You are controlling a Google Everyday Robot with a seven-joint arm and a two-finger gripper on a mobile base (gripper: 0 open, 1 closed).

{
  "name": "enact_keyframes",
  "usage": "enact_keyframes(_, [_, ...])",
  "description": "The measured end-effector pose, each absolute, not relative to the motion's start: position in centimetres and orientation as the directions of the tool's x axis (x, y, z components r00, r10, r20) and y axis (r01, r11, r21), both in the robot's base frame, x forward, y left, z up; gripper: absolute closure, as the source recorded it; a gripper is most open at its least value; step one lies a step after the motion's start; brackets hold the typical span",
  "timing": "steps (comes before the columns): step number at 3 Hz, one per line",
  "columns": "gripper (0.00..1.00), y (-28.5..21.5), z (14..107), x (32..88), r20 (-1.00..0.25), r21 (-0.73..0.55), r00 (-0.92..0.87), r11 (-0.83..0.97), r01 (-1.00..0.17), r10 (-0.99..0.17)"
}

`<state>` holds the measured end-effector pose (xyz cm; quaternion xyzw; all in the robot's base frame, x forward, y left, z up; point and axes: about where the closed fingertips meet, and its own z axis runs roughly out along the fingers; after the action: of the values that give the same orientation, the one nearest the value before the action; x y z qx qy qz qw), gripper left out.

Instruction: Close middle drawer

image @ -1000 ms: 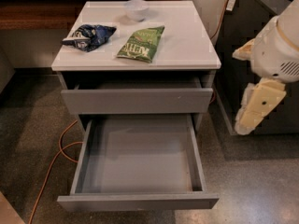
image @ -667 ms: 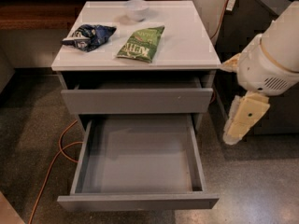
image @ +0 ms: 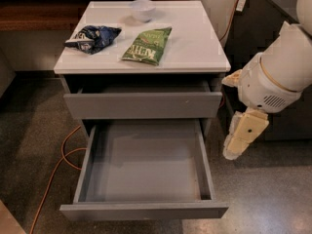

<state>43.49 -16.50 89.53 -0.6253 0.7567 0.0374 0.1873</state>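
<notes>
The middle drawer (image: 146,165) is pulled far out of the stand (image: 195,43). It sits low in the view, at about 6 o'clock. Its tray is plain grey inside, with thin side walls. Its flat front runs along the bottom edge. The top drawer (image: 141,105) is right above it, at 12 o'clock from it, and its front has a tiny pale speck.

The gripper (image: 234,147) hangs at 3 o'clock from the middle drawer, just beside its right wall and not touching it. It is cream and points down and to the left. It is wide open. The fat white arm (image: 282,72) goes up from it toward 1 o'clock.

The stand has a flat, smooth white top. On it a white bowl (image: 143,9) stands at 12 o'clock, a blue bag (image: 92,37) lies at 9 o'clock, and a green bag (image: 147,45) lies near the middle.

The floor (image: 263,194) is dark and speckled. An orange cord (image: 63,155) curls on it at 9 o'clock from the middle drawer. A brown wooden shelf (image: 34,11) runs behind the stand, at 10 o'clock in the view.
</notes>
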Motion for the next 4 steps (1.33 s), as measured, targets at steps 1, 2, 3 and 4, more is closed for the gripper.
enact_keyframes(1, [0.0,-16.5,88.3,43.7,-0.333,-0.162,-0.142,0.205,-0.965,-0.932])
enact_keyframes(2, [0.0,-15.8,85.7,43.9,-0.344,-0.155,-0.126,0.189,-0.97,-0.93])
enact_keyframes(3, [0.0,-13.9,82.2,44.2,-0.351,-0.157,-0.098,0.162,-0.974,-0.931])
enact_keyframes(4, [0.0,-12.2,78.4,44.3,-0.344,-0.153,-0.066,0.125,-0.98,-0.937])
